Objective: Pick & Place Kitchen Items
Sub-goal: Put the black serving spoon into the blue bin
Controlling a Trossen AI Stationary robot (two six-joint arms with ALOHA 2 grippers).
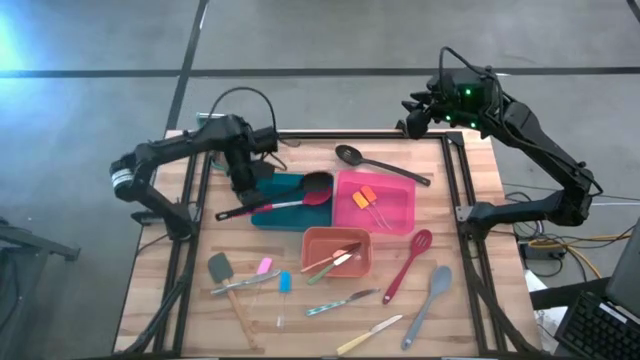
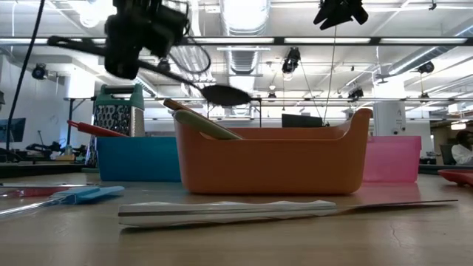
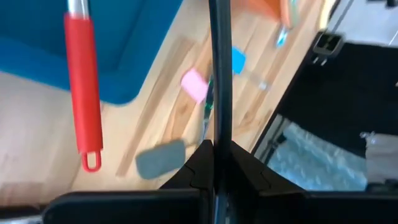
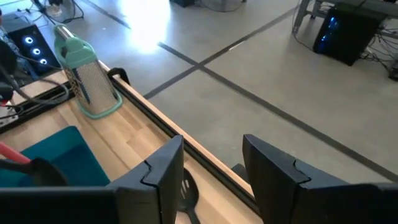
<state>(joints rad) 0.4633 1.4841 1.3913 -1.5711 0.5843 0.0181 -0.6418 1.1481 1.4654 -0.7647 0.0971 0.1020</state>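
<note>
My left gripper (image 1: 246,182) hangs over the blue tray (image 1: 285,215), shut on a black spoon (image 1: 316,183) whose bowl (image 2: 225,94) floats above the trays. A red spoon (image 1: 300,203) lies in the blue tray, its handle (image 3: 84,93) sticking out over the rim. Two orange spatulas (image 1: 364,197) lie in the pink tray (image 1: 395,215). A few utensils lean in the orange tray (image 1: 345,268). Another black spoon (image 1: 380,165), a red slotted spoon (image 1: 409,263), a grey spoon (image 1: 430,298), knives (image 1: 340,302) and small spatulas (image 1: 263,267) lie on the table. My right gripper (image 1: 412,115) stands open, high over the far right corner. My left gripper pinches the black spoon's handle (image 3: 219,124) between its two shut fingers. The fingers slant down from the table's left, and the handle runs crosswise through the fingertips, sticking out on both sides. In the low view the spoon is lifted clear, its bowl lower than the gripper (image 2: 140,44).
A metal box grater (image 2: 117,111) with a teal top stands at the far left, behind the blue tray. Black rails (image 1: 455,180) run along the table's sides. Bare wood shows at the near left and near right.
</note>
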